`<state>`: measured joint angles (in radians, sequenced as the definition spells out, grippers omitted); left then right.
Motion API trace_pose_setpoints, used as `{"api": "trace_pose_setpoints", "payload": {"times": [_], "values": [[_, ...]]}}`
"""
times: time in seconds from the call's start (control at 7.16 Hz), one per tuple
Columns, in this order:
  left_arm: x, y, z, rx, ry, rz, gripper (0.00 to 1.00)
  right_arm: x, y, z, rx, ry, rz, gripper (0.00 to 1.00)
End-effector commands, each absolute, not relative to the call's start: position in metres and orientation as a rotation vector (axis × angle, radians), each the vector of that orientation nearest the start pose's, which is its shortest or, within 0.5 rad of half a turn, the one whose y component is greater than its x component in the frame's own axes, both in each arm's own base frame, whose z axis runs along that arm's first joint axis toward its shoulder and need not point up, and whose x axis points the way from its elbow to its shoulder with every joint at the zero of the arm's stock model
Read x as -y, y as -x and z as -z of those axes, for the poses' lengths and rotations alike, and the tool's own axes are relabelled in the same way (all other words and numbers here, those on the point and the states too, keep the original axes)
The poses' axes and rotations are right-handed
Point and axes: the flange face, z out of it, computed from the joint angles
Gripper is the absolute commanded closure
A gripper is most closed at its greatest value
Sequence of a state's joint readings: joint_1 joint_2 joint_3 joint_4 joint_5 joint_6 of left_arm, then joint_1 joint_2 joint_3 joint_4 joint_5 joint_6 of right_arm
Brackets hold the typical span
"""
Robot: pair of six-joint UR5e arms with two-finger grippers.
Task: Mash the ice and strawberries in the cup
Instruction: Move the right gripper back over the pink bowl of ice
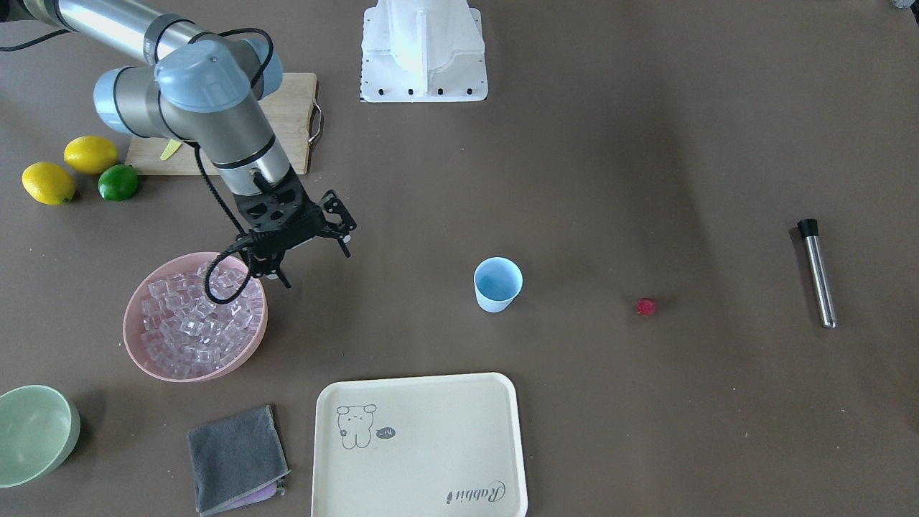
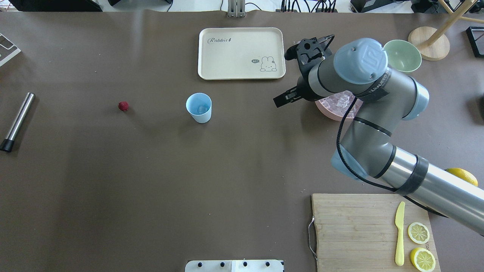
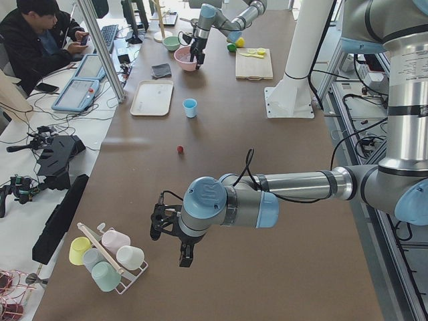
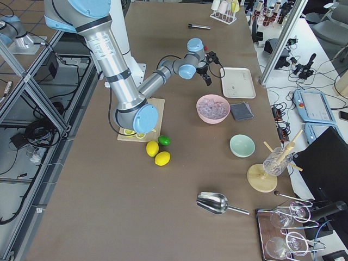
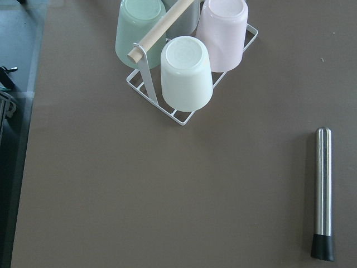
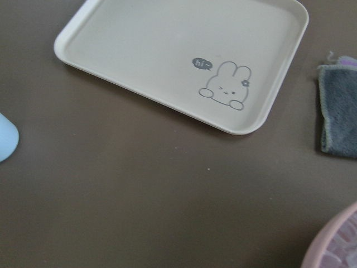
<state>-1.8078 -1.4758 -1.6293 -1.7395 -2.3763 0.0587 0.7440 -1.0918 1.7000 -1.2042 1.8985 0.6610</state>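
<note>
1. At the far left, the near arm in the left side view is bent low over the tabletop (image 2: 151,181). Its left tool (image 3: 169,246) hangs above the surface near a wire rack (image 5: 184,61) of upturned cups. Its fingers are spread.
2. A steel bar (image 2: 17,121) with a black end lies flat near the left edge of the overhead view.
3. The strawberry (image 2: 123,106) lies alone on the tabletop, between the steel bar and the cup and well apart from both.
4. The cup (image 2: 199,107) stands upright near the middle, on the robot's side of the tray. Something like one clear cube shows inside it.
5. The tray (image 2: 241,53) carries the word "Rabbit" in script. It also has a drawn rabbit with a small bubble that reads "hi~".
6. The right arm comes in from the right edge, folded at the elbow, and its blue joint cap bears a "UR" mark. The right tool (image 1: 316,266) hovers just beside the pink bowl (image 1: 143,337), on the side toward the cup. Its fingers are spread and nothing is between them.
7. The pink bowl is full of ice (image 1: 197,316).
8. A pale green bowl (image 2: 406,60) stands beyond the pink bowl.
9. A wooden board (image 2: 351,234) at the near right holds a yellow knife (image 2: 399,234) and two lemon halves (image 2: 418,233).
</note>
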Motion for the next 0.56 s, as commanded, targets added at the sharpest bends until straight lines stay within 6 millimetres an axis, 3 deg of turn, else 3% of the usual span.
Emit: {"api": "trace_pose_setpoints", "payload": {"times": [0.0,0.42], "values": [[0.432,0.168,-0.652,-0.778,-0.248,0.114,0.01,0.523,0.36,-0.344,0.832,-0.455,0.309,0.0],[0.432,0.168,-0.652,-0.778,-0.247,0.115,0.01,0.537,0.363,-0.377,0.782,-0.427,0.344,0.03]]}}
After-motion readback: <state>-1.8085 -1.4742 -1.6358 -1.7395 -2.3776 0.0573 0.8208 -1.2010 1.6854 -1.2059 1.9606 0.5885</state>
